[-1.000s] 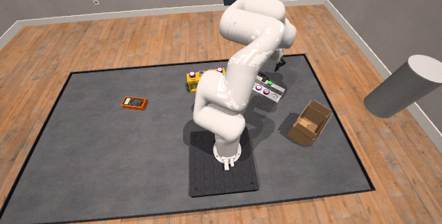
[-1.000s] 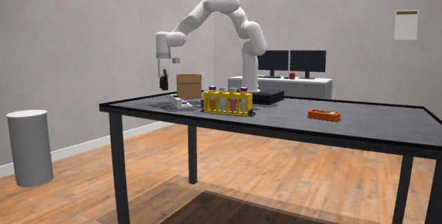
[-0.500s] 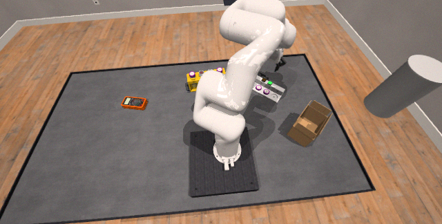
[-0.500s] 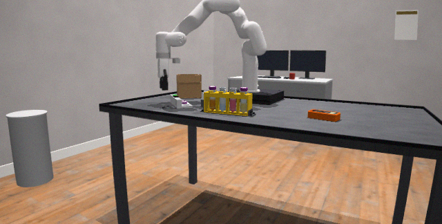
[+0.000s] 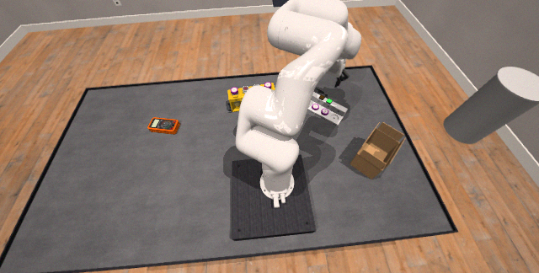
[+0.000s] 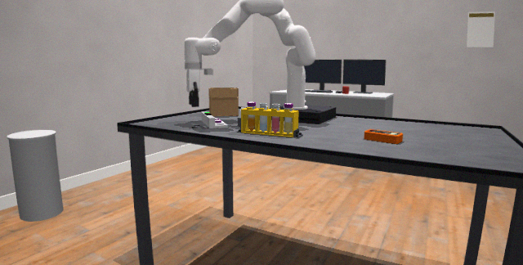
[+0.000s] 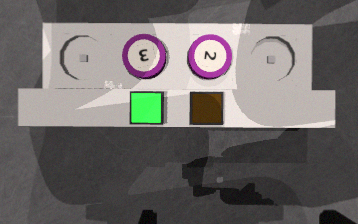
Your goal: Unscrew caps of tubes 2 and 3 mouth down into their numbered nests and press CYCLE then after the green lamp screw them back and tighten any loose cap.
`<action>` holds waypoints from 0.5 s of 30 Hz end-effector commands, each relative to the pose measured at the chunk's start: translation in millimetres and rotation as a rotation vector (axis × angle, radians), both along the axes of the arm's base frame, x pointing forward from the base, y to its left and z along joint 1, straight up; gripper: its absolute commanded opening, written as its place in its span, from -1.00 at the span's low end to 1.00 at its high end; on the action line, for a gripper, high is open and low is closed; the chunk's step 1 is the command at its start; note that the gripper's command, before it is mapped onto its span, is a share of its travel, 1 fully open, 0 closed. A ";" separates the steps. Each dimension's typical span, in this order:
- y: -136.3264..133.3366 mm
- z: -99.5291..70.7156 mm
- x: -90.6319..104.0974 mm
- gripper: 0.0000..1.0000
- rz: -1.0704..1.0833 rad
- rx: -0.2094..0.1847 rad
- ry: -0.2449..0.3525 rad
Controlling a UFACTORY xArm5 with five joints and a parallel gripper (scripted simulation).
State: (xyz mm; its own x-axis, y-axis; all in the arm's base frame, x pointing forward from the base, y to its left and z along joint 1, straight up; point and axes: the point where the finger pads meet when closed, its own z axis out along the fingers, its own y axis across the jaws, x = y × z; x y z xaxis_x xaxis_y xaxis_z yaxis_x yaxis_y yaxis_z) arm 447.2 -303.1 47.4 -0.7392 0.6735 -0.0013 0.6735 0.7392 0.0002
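A white robot arm (image 6: 261, 5) reached over a dark grey desk (image 6: 429, 144), its black tool (image 6: 194, 95) spread wide, pinching nothing, hanging above a pale grey cap tray (image 7: 300, 107). In the wrist view, two purple-rimmed white caps, numbered 3 (image 7: 144, 55) and 2 (image 7: 209, 56), lay flat in the tray's two middle nests; the outer nests (image 7: 82, 58) held no caps. Below them, the square green lamp (image 7: 146, 108) glowed, and the amber lamp (image 7: 206, 108) beside it was dark. A yellow tube rack (image 6: 270, 123) stood near the tray.
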 end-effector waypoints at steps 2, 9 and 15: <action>-0.9 1.9 1.3 1.00 0.000 0.004 -0.008; -0.9 1.9 1.3 1.00 0.000 0.004 -0.008; 7.8 11.0 -9.6 -0.08 0.000 0.004 -0.008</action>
State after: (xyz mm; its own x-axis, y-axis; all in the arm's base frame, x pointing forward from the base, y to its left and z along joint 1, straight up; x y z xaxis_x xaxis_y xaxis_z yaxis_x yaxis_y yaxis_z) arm 445.7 -302.1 48.0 -0.7390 0.6737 -0.0005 0.6737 0.7390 0.0000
